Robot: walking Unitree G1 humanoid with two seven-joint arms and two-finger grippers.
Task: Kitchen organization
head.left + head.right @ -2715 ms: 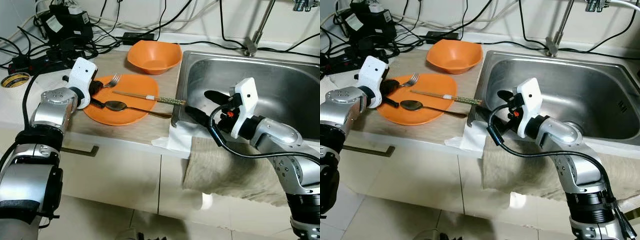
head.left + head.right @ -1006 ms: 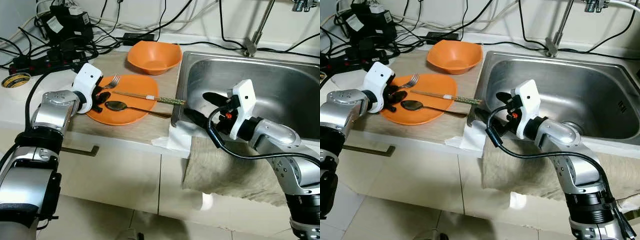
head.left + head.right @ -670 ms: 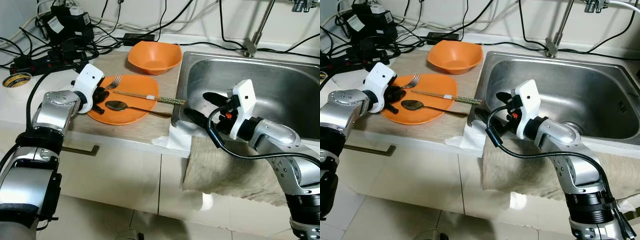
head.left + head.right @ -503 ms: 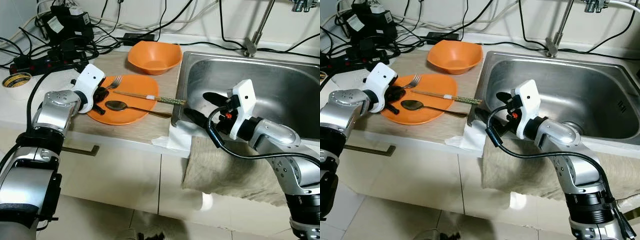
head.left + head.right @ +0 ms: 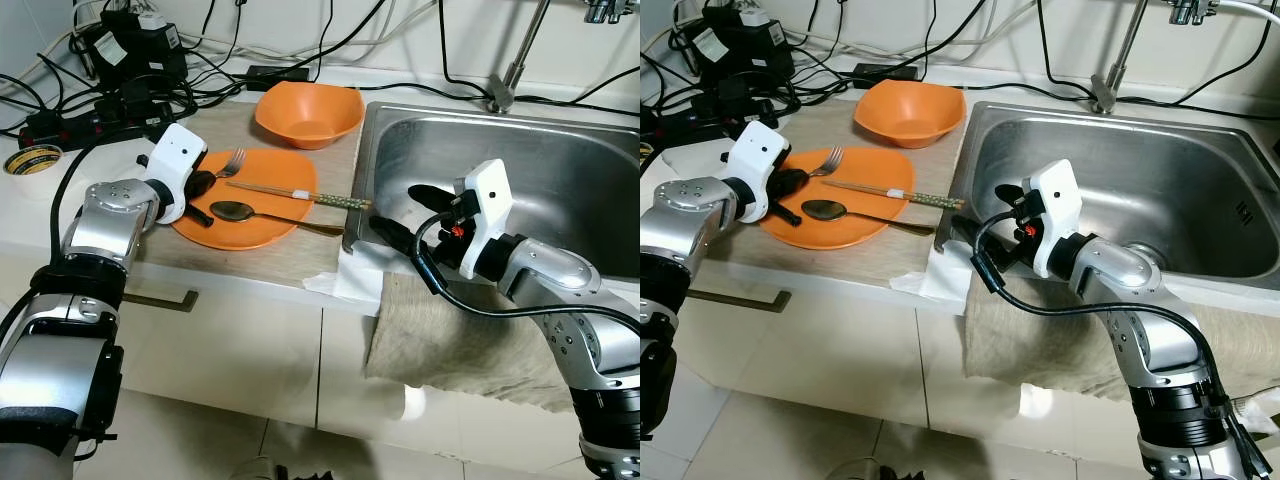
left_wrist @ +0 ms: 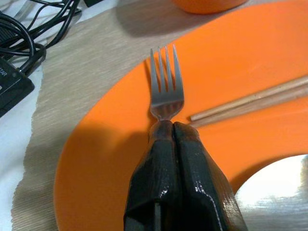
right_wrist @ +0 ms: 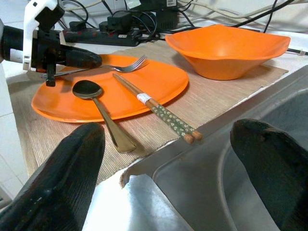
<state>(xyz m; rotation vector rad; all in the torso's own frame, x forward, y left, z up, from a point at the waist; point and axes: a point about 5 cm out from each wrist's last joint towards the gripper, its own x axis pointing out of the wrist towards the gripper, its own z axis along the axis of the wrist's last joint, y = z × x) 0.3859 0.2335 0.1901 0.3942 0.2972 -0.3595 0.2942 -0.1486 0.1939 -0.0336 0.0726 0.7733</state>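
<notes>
The left gripper [image 6: 172, 126] has its jaws clenched empty over the fork [image 6: 165, 86], whose tines run straight ahead, seemingly just above the orange plate [image 6: 231, 72].

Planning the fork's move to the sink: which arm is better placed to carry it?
Left. The left hand is already at the fork over the plate; the right hand hangs open at the sink edge.

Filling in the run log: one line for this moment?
left pincer: shut, empty, over fork | plate: under it | right pincer: open, at sink edge
</notes>
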